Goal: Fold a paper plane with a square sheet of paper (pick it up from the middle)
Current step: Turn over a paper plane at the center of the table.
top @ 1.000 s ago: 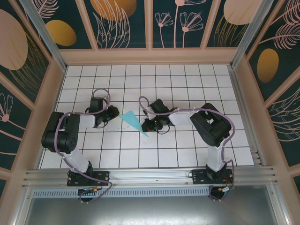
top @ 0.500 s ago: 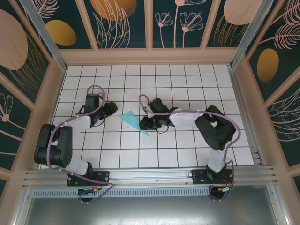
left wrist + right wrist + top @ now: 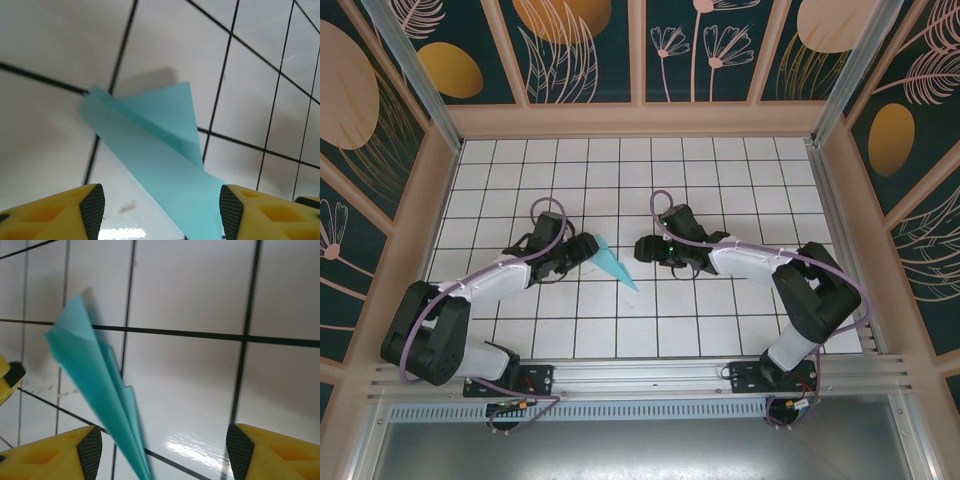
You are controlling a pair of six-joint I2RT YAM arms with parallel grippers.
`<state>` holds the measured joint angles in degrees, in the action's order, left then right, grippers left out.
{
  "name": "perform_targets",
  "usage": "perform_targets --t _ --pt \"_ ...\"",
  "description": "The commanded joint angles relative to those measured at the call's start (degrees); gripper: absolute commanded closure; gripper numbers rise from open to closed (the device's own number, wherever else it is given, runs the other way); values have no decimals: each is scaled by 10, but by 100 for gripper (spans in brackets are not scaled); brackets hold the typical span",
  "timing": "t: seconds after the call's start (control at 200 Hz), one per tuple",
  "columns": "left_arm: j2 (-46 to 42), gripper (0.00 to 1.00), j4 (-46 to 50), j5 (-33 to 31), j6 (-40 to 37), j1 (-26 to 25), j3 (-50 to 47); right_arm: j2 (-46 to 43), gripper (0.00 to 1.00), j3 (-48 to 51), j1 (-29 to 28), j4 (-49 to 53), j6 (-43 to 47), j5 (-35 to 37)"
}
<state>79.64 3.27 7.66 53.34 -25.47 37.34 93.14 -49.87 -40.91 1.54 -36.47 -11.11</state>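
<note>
Two pairs, the left fingers (image 3: 92,212) and right fingers (image 3: 239,450), stand released, flanking the paper plane (image 3: 612,262) on the surface (image 3: 720,180); folding appears complete.

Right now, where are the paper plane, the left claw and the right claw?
paper plane (image 3: 615,264), top view, mid-body.
left claw (image 3: 588,247), top view, between fingertips.
right claw (image 3: 640,248), top view, between fingertips.

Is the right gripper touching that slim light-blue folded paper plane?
Apart. The top view shows a gap between the right gripper and the light-blue paper plane.
</note>
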Motion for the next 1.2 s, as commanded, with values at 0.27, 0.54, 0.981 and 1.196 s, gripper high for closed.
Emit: perform_targets --t 0.27,0.54,0.981,1.196 --pt "76 28 96 -140 117 -115 94 -10 31 21 9 8 -43 58" --pt "144 34 147 -164 92 -135 157 -7 32 21 14 14 -45 66" --pt "90 51 171 -196 178 -140 125 0 33 14 15 24 -47 67" --pt "78 62 133 -173 200 -140 94 3 34 14 15 27 -50 67"
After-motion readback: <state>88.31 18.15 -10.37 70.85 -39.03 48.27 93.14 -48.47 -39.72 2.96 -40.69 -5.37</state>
